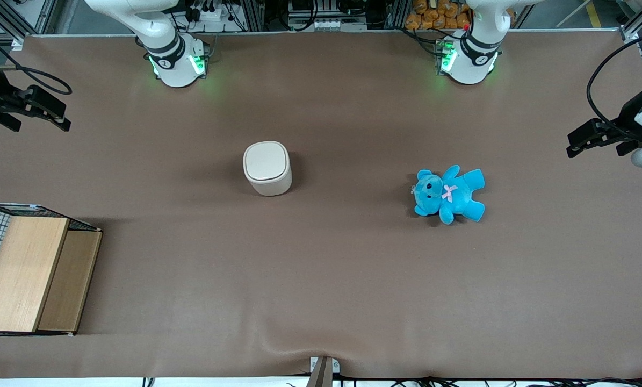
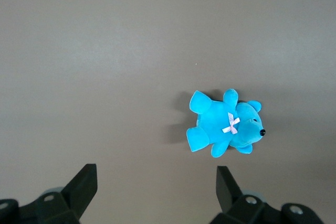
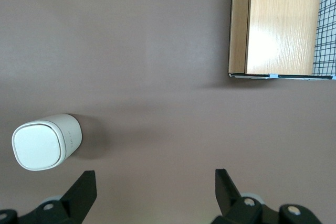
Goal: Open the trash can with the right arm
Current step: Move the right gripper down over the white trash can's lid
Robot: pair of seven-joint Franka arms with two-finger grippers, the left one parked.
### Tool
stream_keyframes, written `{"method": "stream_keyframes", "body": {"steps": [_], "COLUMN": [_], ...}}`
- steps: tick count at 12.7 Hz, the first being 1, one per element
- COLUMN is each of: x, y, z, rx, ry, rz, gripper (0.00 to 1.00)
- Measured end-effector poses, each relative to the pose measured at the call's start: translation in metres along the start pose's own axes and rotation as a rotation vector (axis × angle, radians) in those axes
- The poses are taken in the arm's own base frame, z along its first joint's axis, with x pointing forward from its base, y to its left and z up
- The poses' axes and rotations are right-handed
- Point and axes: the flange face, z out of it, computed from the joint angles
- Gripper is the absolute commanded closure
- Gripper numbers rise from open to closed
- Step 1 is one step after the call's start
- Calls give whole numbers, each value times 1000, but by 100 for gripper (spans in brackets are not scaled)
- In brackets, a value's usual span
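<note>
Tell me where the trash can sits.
The small cream-white plastic trash can, lid shut, stands mid-table, between the blue plush teddy and the wooden box. The right arm's black tool hangs open, well away.

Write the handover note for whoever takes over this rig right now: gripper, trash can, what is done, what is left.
Gripper: open, holding nothing, raised at the working arm's end of the table, well away from the trash can.
Trash can: upright mid-table, lid shut flat.
Also on the table: blue teddy bear toward the parked arm's end; wooden box with wire mesh at the working arm's end, nearer the front camera than the can.
Done: nothing yet; the can is untouched.
Left: bring the gripper to the can and lift the lid.
</note>
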Motion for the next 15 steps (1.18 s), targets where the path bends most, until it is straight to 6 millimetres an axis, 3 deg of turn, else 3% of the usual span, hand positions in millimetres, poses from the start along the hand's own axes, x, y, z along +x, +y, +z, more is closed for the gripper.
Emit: {"method": "stream_keyframes", "body": {"steps": [5,7,8,10,11,12,13,14,15], "x": [-1,-1,-1,-2,-6,-14,-25,-36,-49], "y": [4,-3,-18,-73,-107,-142,-173,-199,-218], "z": [0,9,20,58,82,106,130,153,176], "rx": [-1,12,22,17,10,3,-3,-8,-14], "ry": [0,-18,-29,-42,-47,-48,-48,-48,-50], "rz": [7,-4,-27,-37,-22,-17,-25,-39,-60], "gripper": [0,0,0,0,16,39,53,72,82]}}
